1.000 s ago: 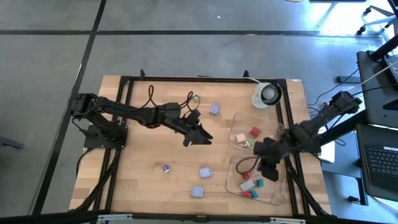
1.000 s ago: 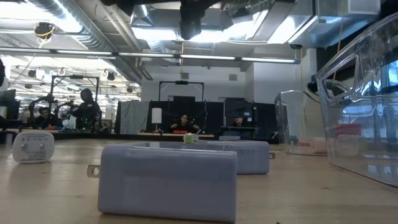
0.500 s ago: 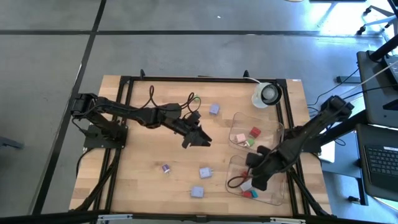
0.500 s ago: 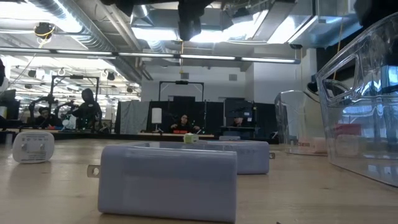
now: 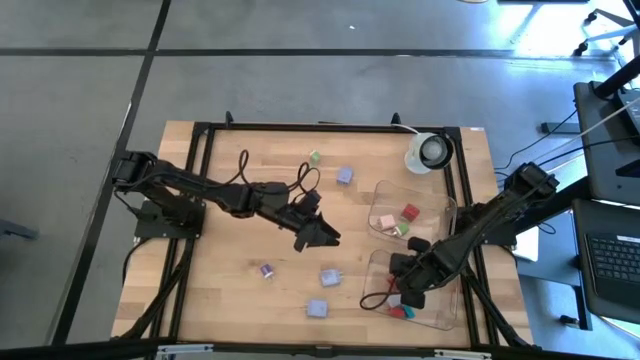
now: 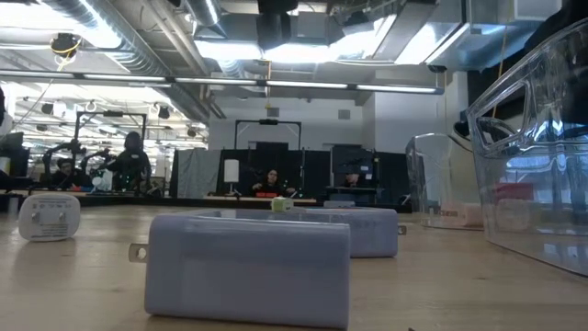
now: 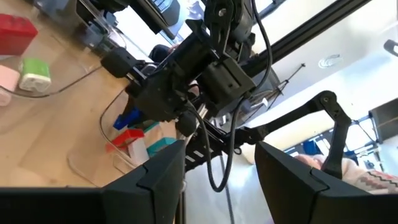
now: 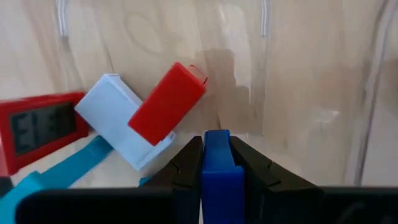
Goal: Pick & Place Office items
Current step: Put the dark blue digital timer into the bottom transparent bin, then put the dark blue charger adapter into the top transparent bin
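My right gripper (image 5: 402,293) (image 8: 216,149) is inside the near clear tray (image 5: 440,318), shut on a blue block (image 8: 216,163). Below it on the tray floor lie a red block (image 8: 166,102), a pale blue-white block (image 8: 118,119), a flat red piece (image 8: 37,127) and a teal piece (image 8: 74,167). My left gripper (image 5: 318,236) (image 7: 217,171) hovers open over the table's middle, touching nothing. Loose on the wood are lavender blocks (image 5: 330,276) (image 5: 317,308) (image 5: 345,175), a small lavender piece (image 5: 266,270) and a green piece (image 5: 314,157). My right gripper pinches the blue block between its two fingers, on the block's two flat sides (image 8: 217,177). The fingers come from above, pointing down into the near tray. The block's free end (image 8: 216,138) pokes out past the fingertips; whether it touches the tray floor cannot be told.
A far clear tray (image 5: 385,192) holds red, green and pink pieces. A white tape roll (image 5: 432,151) sits at the far right corner. A black frame rail (image 5: 330,128) runs round the table. In the low view the nearest lavender block (image 6: 248,267) and the trays (image 6: 533,165) fill the front.
My right gripper has lowered into the near tray, staying shut. My left gripper has drifted a little toward the near edge.
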`<state>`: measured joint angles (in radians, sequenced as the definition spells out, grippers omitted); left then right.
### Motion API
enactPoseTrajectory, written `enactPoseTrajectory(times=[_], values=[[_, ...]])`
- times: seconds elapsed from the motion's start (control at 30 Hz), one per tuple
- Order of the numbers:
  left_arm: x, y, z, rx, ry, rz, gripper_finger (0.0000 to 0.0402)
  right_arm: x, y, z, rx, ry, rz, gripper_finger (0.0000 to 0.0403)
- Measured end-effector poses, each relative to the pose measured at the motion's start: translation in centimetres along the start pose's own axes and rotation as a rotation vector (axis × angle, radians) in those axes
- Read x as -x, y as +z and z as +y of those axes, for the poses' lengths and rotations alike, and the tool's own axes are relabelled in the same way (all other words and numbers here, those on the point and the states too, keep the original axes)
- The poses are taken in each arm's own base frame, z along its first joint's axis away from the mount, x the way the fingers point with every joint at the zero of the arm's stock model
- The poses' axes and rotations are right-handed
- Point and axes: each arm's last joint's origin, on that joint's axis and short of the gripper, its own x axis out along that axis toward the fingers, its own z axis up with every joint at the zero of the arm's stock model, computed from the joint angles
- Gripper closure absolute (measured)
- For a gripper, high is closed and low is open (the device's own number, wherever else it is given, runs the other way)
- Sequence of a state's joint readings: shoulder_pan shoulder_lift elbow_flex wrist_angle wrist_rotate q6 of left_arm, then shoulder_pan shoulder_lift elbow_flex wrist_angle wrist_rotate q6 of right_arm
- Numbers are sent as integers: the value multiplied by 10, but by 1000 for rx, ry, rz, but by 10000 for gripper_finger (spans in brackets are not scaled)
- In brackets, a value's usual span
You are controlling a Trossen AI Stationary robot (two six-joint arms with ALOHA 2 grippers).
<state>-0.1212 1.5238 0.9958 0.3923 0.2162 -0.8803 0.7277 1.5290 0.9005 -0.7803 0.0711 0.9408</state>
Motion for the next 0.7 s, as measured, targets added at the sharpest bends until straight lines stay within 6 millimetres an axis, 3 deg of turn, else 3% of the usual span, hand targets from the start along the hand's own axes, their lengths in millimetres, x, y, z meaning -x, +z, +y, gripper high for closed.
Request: enactPoseTrajectory(times=[0.17,0.47,0.7], values=[[-2,-10,-8,19,-23,33,210,0,2,0,-74,9,0,312],[-5,-41,-20,-69,-30,201,188,2,5,3,-116,54,-10,210],[7,-75,3,-143,237,518,165,44,22,11,-71,155,-65,161]])
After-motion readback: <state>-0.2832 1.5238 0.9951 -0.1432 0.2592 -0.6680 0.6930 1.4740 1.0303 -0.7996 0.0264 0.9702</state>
